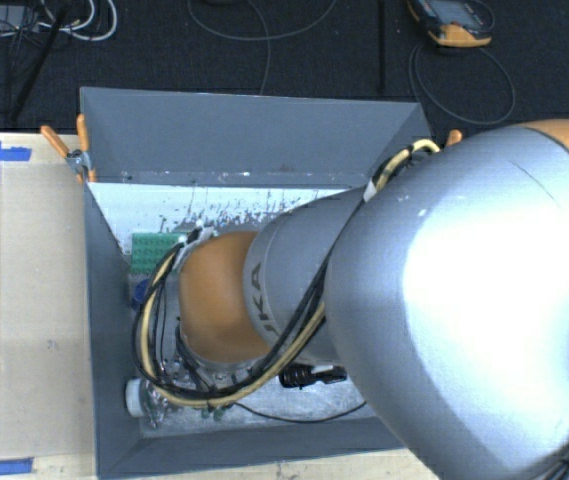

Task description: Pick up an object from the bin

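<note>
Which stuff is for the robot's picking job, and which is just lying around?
For the job:
- grey bin
- robot arm reaching into it
- green block, far left of the bin floor
- small blue thing just below it
- pale round thing, near left corner

Which one it's after I can't tell.

Just lying about:
- cables on the dark floor behind
- orange-and-black gadget

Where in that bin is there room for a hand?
Bare floor runs along the back wall, right of the green block. A thin strip shows by the front wall. The arm crowds the left, with a blue bit and white piece.
</note>
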You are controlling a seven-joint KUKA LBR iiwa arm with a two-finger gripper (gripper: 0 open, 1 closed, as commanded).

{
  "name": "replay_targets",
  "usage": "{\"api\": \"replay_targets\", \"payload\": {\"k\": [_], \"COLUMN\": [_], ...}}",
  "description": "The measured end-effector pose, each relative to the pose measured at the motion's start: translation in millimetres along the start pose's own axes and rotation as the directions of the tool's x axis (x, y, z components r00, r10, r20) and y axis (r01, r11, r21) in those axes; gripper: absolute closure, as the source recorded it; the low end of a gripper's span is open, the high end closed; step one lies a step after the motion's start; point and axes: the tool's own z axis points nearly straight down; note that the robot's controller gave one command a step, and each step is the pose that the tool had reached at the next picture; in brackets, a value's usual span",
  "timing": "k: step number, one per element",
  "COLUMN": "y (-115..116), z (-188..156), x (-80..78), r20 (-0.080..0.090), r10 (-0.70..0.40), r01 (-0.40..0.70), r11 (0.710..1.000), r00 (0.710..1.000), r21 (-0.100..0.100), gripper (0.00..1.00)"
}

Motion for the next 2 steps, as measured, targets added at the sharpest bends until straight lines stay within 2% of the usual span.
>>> {"api": "replay_targets", "payload": {"k": [1, 2], "y": [13, 21], "z": [1, -156], "x": [-29.6, -37.4], "r20": [-0.003, 0.009], "r10": [-0.315, -0.472], "r01": [0.315, 0.472], "r11": [0.949, 0.881], "r00": [0.949, 0.881], "r21": [-0.003, -0.005], "gripper": [1.00, 1.00]}}
